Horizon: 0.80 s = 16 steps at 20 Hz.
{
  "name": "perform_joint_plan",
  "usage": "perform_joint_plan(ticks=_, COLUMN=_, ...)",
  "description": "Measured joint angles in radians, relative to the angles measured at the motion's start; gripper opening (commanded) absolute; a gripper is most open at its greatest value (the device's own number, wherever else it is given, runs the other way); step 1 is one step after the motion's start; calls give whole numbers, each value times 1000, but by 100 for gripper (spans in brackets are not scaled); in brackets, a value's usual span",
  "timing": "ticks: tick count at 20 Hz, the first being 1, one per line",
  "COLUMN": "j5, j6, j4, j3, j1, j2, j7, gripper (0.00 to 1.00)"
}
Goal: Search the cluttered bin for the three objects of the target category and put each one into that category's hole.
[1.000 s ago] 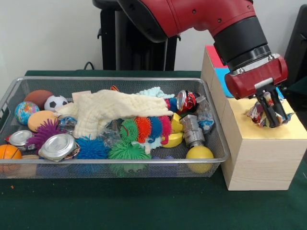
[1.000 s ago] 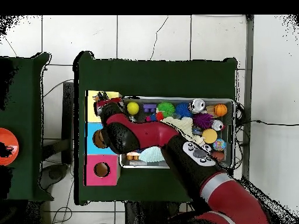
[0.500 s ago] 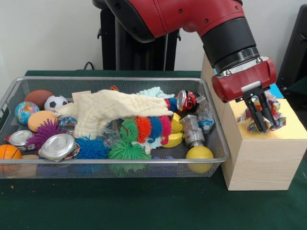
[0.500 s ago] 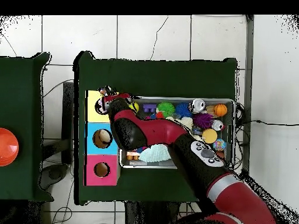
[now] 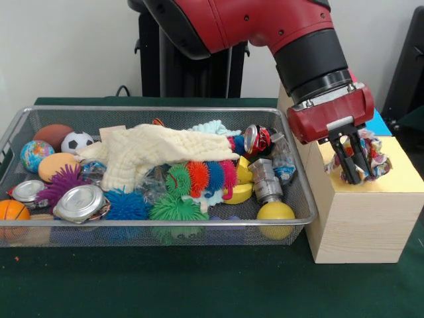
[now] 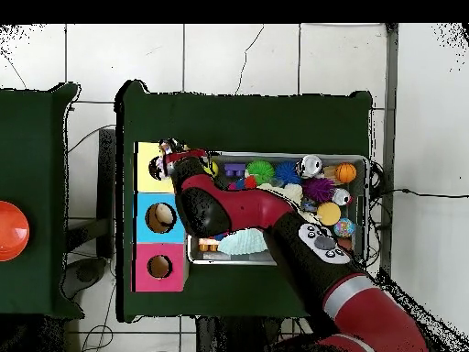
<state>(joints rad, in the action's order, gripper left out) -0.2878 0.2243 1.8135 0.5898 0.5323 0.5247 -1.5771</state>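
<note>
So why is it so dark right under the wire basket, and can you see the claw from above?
Front view: the basket casts a soft shadow on the green tabletop beneath it. Overhead view: the red arm covers the claw, which shows clearly only from the front, gripping a crumpled wrapper.

One wire bin (image 5: 159, 112). One cream cloth (image 5: 156, 152). Six spiky balls at least: purple (image 5: 61, 182), blue (image 5: 126, 204), two green (image 5: 177, 177) (image 5: 173, 209), orange (image 5: 198, 176), pink (image 5: 228, 176); more possibly hidden. Five smooth balls at bin's end: brown (image 5: 53, 134), soccer (image 5: 77, 141), globe (image 5: 35, 154), peach (image 5: 55, 165), basketball (image 5: 13, 212). One yellow ball (image 5: 275, 212). Two flat tins (image 5: 81, 202) (image 5: 28, 190). One crushed red can (image 5: 258, 140). One metal canister (image 5: 265, 180). One wooden box (image 5: 358, 212); three coloured sections on top, two round holes (image 6: 160, 217) (image 6: 159, 267) showing. One crumpled wrapper (image 5: 370, 149).
</note>
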Motion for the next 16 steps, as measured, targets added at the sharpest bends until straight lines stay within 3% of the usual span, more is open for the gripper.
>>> perform_joint_plan(ticks=16, j5=26, j6=0, j4=1, j3=-44, j1=-96, j2=8, j7=0, gripper=0)
